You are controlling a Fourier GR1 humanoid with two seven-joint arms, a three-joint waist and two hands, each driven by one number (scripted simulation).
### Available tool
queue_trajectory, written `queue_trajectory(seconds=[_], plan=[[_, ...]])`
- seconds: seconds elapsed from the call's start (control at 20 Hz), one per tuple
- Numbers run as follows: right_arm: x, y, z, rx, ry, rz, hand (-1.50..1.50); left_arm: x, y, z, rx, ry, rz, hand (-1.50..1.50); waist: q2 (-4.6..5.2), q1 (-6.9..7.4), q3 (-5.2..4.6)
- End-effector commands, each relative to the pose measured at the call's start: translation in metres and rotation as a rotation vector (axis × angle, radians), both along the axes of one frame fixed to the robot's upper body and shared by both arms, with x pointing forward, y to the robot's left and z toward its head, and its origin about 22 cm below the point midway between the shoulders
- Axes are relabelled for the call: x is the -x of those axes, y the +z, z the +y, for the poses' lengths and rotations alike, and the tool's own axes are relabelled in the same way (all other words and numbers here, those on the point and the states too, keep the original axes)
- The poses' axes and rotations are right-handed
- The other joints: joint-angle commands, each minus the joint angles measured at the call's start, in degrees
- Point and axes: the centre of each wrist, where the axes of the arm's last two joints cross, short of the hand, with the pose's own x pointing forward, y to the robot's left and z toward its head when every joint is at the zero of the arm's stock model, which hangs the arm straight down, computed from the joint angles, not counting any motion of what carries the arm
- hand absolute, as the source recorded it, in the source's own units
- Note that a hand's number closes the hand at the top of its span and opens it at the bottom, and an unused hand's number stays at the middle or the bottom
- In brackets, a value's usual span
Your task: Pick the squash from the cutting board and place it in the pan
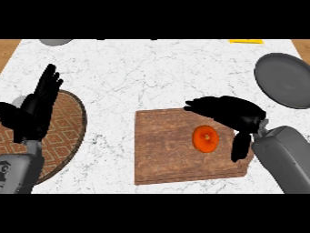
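An orange squash [205,138] lies on the brown wooden cutting board [167,150], right of the board's middle. My right hand [231,113] hovers just above and to the right of it, fingers spread toward the left and thumb hanging down beside the squash, not closed on it. The dark grey pan [288,80] sits at the far right of the counter, beyond the hand. My left hand [33,107] rests open with fingers up at the left side.
A round woven mat [63,132] lies under the left hand near the counter's left edge. A grey object [55,42] and a yellow object [246,41] show at the far edge. White marble counter [150,77] spreads between board and pan.
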Motion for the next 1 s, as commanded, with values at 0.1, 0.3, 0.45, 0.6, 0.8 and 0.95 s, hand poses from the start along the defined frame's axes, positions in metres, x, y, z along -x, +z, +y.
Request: queue_trajectory(seconds=[0.1, 0.3, 0.45, 0.6, 0.8, 0.95], plan=[[0.008, -0.024, 0.007, 0.1, -0.006, -0.033, -1.5, 0.006, 0.004, 0.011, -0.024, 0.011, -0.015, 0.0, -0.02, 0.12, 0.01], [-0.005, -0.018, 0.025, 0.146, -0.009, -0.005, -1.5, -0.005, 0.003, -0.002, -0.002, 0.002, 0.005, 0.0, 0.01, 0.09, 0.01], [0.001, -0.019, 0.024, 0.125, 0.002, -0.018, -1.5, -0.005, 0.001, -0.012, 0.005, -0.003, 0.009, 0.0, -0.01, -0.06, 0.01], [-0.003, -0.047, 0.028, 0.149, 0.01, -0.008, -1.5, 0.005, 0.007, -0.01, -0.01, -0.012, 0.0, 0.0, 0.02, 0.17, 0.02], [-0.006, -0.04, 0.026, 0.202, 0.002, -0.024, -1.5, 0.006, -0.005, 0.0, -0.011, 0.002, -0.012, 0.0, 0.0, 0.0, 0.0], [-0.002, -0.06, 0.027, 0.215, 0.014, 0.012, -1.5, 0.01, -0.008, 0.007, -0.002, 0.003, 0.017, 0.0, 0.0, 0.02, 0.01]])
